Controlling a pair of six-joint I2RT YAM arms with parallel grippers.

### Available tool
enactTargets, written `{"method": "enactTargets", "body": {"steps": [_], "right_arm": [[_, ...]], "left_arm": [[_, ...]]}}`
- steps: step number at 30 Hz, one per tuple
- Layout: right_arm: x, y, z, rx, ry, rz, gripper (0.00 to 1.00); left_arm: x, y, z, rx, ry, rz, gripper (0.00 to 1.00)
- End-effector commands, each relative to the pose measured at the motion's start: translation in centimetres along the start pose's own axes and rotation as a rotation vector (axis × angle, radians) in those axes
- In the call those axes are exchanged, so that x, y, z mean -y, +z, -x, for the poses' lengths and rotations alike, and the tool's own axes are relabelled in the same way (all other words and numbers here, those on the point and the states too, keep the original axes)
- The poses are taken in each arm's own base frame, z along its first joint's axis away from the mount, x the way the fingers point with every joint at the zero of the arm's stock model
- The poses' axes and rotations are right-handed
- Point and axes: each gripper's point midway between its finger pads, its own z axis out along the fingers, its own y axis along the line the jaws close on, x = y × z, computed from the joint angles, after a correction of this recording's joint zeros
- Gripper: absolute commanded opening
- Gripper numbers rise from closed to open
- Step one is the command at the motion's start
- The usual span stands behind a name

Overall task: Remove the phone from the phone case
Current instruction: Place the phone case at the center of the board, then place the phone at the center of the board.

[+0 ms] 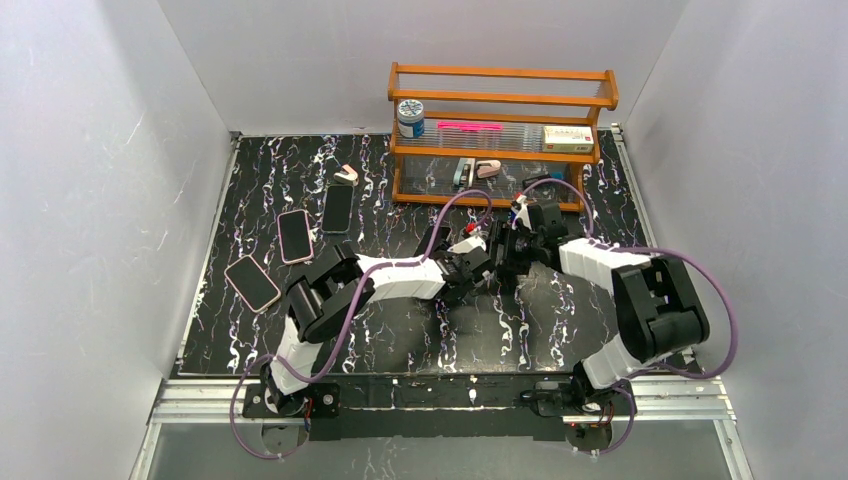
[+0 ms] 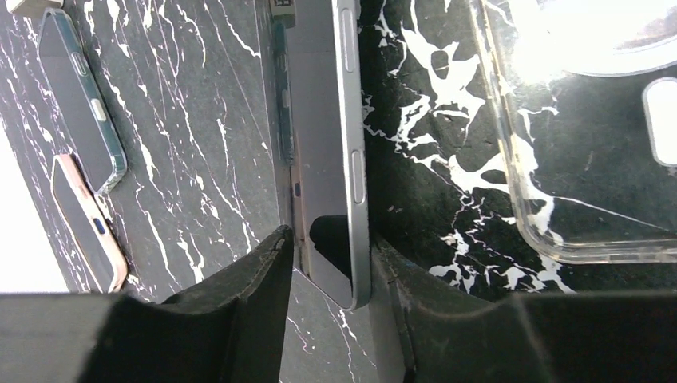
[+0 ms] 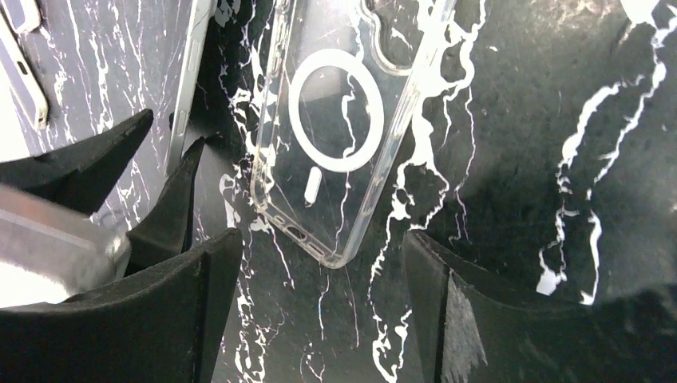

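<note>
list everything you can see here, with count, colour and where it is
phone: 1, silver edge, standing on its edge, mid table
phone case: 1, clear with a white ring, empty, flat on the table beside the phone
other phones: 3, two in pinkish cases and one dark, left part of the table
small pinkish item: 1, behind those three, too small to name
wooden rack: 1, orange-brown, back of the table
jar: 1, blue with a grey-white lid, rack's upper shelf, left
pink strip: 1, upper shelf, middle
box: 1, pale, upper shelf, right
table: 1, black with white veins
left gripper: 1, black, fingers either side of the phone
right gripper: 1, black, open, over the case
</note>
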Motion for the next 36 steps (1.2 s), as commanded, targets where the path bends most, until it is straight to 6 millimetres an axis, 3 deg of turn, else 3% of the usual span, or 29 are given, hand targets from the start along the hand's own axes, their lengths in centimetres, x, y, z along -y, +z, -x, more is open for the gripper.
{"method": "enactTargets", "body": {"steps": [1,7,16,23,32,36], "right_arm": [[0.1,-1.5,0.5,0.081,-0.04,-0.033,0.82],[-0.4,-3.0,0.9,0.166,-0.064,-0.024,0.82],[-1.4,-4.7,0.9,0.219,-0.091,-0.001,0.84],[-1.6,-5.9,1.1,0.287,-0.115,0.001,0.99],[-2.4,-8.7,2.4,0.465,-0.17,0.009,0.99],[-2.5,-9.3,2.4,0.493,-0.186,0.014,0.99]], "left_arm": [[-0.4,0.2,1.0,-0.001,-0.078,-0.026,0.39],[0.1,0.8,1.8,-0.006,-0.141,-0.077,0.53],[0.8,-0.5,2.1,-0.012,-0.243,-0.2,0.74],[-0.6,-1.7,4.1,0.031,-0.515,-0.443,0.87],[-2.9,2.3,4.6,0.004,-0.74,-0.595,0.94],[-1.7,3.4,4.8,-0.033,-0.75,-0.688,0.94]]}}
